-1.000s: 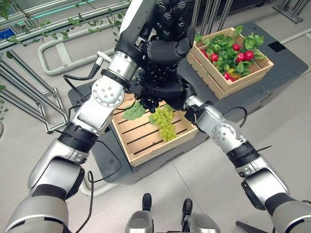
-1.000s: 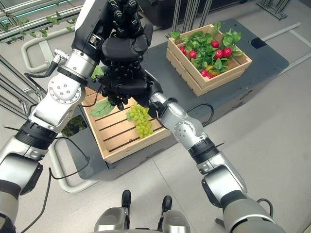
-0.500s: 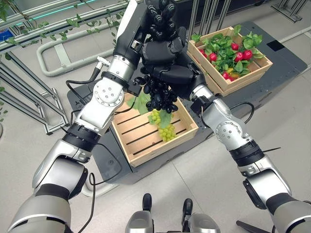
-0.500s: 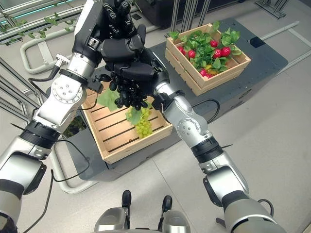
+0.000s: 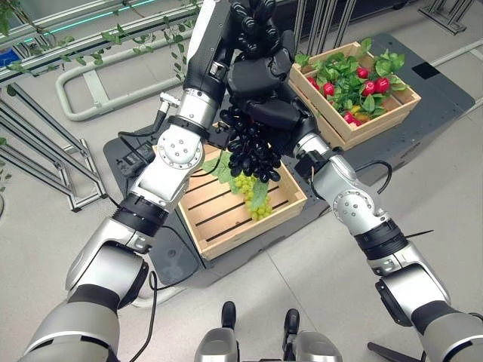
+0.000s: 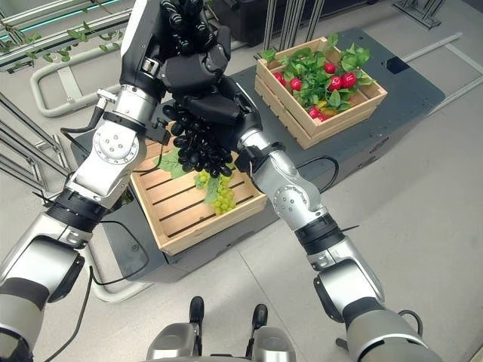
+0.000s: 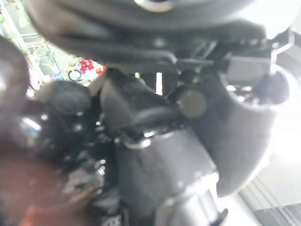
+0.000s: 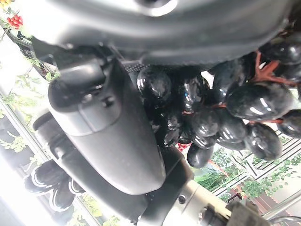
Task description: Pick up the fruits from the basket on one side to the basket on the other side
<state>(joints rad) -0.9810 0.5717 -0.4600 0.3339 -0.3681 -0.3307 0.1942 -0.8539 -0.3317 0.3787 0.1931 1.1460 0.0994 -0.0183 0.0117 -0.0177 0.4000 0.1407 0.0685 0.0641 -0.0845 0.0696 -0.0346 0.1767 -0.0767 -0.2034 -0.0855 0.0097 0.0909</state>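
- Left hand [image 5: 256, 34]: raised above the near crate, directly over the right hand; the fingers look curled, though whether they grip anything cannot be told. In the left wrist view it sits close against dark parts of the other hand.
- Near crate [image 5: 226, 234]: pale slatted wood, standing on the dark grey platform [image 5: 445, 98] at its nearer, left part. Contents: one bunch of green grapes [image 5: 253, 197] with a green leaf [image 5: 219, 167], lying toward the crate's right side, partly hidden by the bunch held above it. The remaining slats are bare.
- Black grapes [image 5: 251, 151]: one dark bunch, lifted clear of the near crate and hanging above its far right part, over the green grapes. The right wrist view shows glossy dark berries on a reddish stem pressed against the palm.
- Right hand [image 5: 273, 113]: above the near crate, just under the left hand; fingers [image 8: 108, 132] clenched round the top of the black grapes.
- Far crate [image 5: 332, 124]: same pale wood, standing on the platform's far right part, well apart from the near crate. Contents: dense green leaves [image 5: 339, 72], several red round fruits [image 5: 377, 85] among them, and a small yellowish item at the nearer edge whose kind cannot be told.
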